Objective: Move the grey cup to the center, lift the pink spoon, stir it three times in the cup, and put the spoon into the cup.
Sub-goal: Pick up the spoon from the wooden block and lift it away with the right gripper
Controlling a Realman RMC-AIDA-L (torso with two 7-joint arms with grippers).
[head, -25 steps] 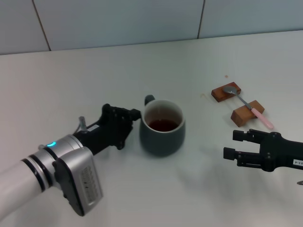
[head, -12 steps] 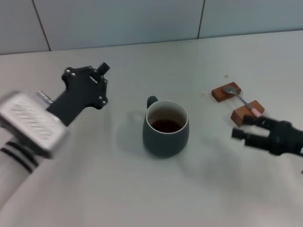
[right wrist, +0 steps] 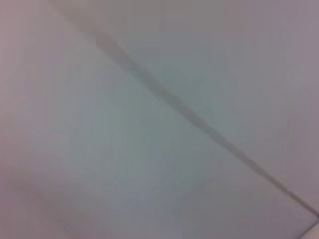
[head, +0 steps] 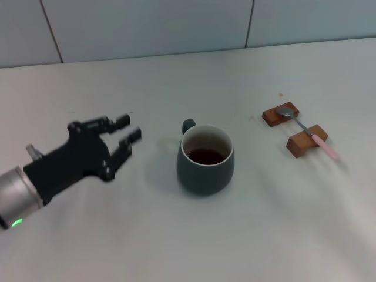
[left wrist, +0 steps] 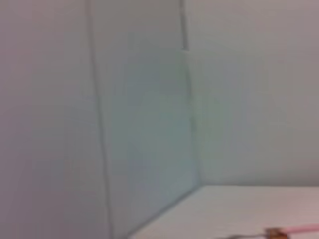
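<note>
The rounded dark slate-grey ceramic cup [head: 205, 157], with its loop handle turned to the far side and brown liquid inside, stands upright near the middle of the pale table [head: 188, 247], well apart from the left gripper [head: 121, 134], off beyond its fingertips; those black fingers [head: 131, 136] are spread apart and hold nothing, so the cup looks placed and the spoon is the step in hand; the slim spoon with a pale pink handle and silvery metal bowl [head: 310, 133] lies bridged across two small brown wooden blocks [head: 294, 128], far across the cup from the left fingers; the right gripper appears in no view, its wrist camera showing only tiled wall, so its fingers cannot be judged; to do this well, I judge the right arm should come down over the pink handle where it overhangs the nearer block, fingers straddling the handle across its width, closing gently and lifting straight up so the blocks are not dragged, then carrying the spoon bowl-down above the liquid before stirring.
</note>
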